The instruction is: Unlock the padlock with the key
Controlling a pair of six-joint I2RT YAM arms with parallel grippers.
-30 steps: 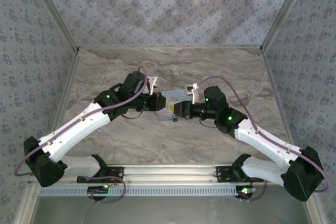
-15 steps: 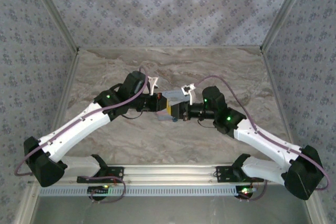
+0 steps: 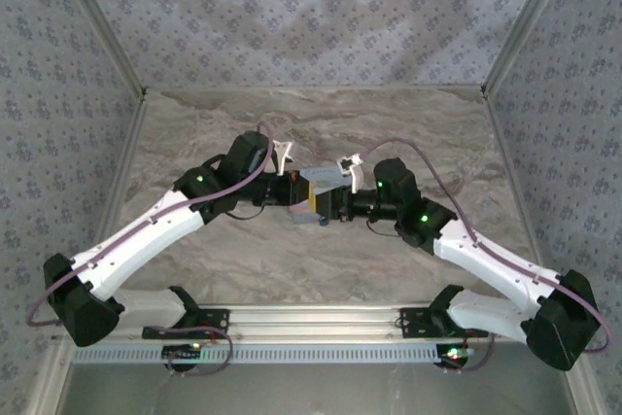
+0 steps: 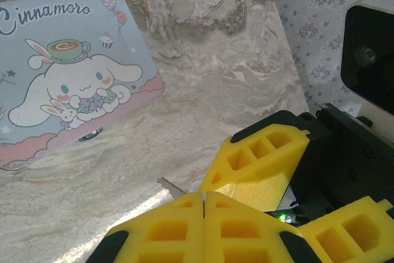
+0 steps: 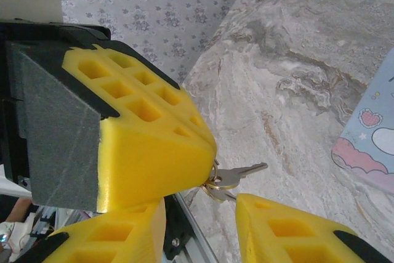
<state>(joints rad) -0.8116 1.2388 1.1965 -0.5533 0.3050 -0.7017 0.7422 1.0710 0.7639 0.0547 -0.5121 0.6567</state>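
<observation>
Keys of silver metal on a small ring (image 5: 229, 177) are pinched at the tips of the left gripper (image 4: 203, 204), whose yellow foam jaws are pressed fully together. The right gripper (image 5: 200, 214) is held w/ its jaws only partly open and nothing gripped; the keys are seen just ahead of that gap. Both grippers are met nose to nose approx. mid-way over the grey marbled bench (image 3: 369, 269). A flat light-blue cartoon-print card (image 4: 74, 97) is laid on the bench close by.
</observation>
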